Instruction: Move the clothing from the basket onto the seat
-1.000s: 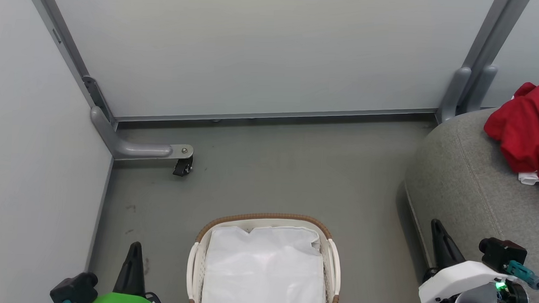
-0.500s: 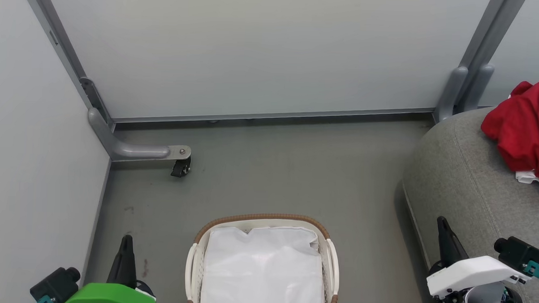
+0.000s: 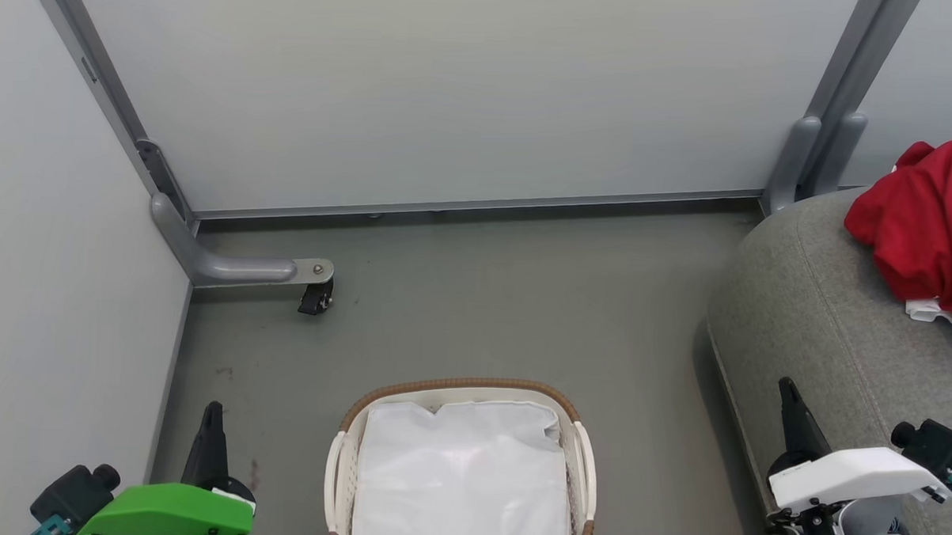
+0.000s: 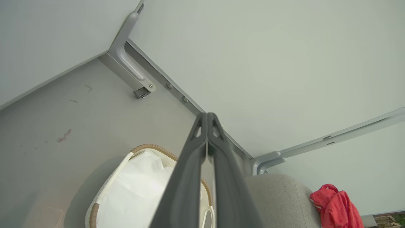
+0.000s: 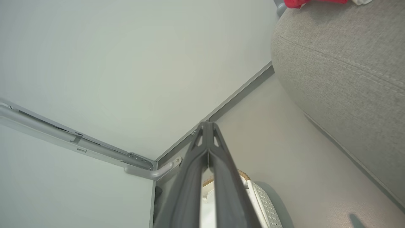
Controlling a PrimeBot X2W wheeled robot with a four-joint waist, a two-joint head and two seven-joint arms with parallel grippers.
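The red clothing (image 3: 933,224) lies bunched on the grey seat (image 3: 815,311) at the right edge of the head view, a bit of white showing beneath it. The basket (image 3: 349,445) stands on the floor at bottom centre, holding just its white liner (image 3: 461,481). My left gripper (image 3: 214,413) is shut, low at the left of the basket, nothing in it. My right gripper (image 3: 788,387) is shut over the seat's front edge, also holding nothing. The left wrist view has the basket (image 4: 110,180), seat (image 4: 278,196) and clothing (image 4: 337,207) beyond its closed fingertips (image 4: 207,117).
Pale partition walls (image 3: 450,92) close off the back and left. A grey metal foot with a black caster (image 3: 316,297) juts onto the floor at the left. Another grey post (image 3: 820,153) stands behind the seat. Bare grey floor (image 3: 506,300) lies between basket and wall.
The head camera has shifted a little, so the scene slid left. Both grippers have moved higher and outward in the picture, still shut. The clothing stays on the seat.
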